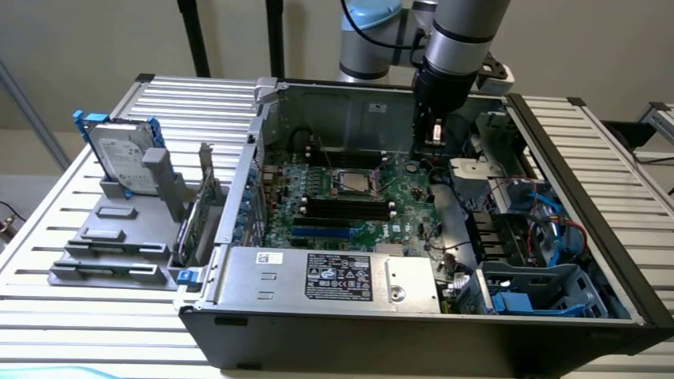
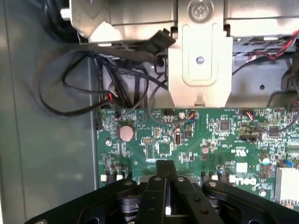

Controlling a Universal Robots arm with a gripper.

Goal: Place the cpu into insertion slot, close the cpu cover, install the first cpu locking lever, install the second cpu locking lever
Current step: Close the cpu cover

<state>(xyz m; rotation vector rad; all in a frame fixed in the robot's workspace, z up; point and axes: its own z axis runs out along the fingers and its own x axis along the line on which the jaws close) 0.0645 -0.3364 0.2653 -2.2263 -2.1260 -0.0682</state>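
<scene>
Gripper (image 2: 166, 169) fingers pressed together, tips low over motherboard (image 2: 210, 149) edge, inside case (image 1: 421, 347). Slot (image 1: 353, 181) mid-board, to ext. view's left of gripper, well apart; whether cpu sits in it: can't tell

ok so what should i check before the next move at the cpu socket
1. Gripper shut: ok, fingers pressed together.
2. Cpu in the grip: not ok, nothing seen between the fingertips.
3. Gripper above the insertion slot: not ok, it hangs toward the exterior view's right of it.
4. Cpu seated in the slot: cannot tell.
5. Black cables off the motherboard: not ok, some drape over its edge.
</scene>
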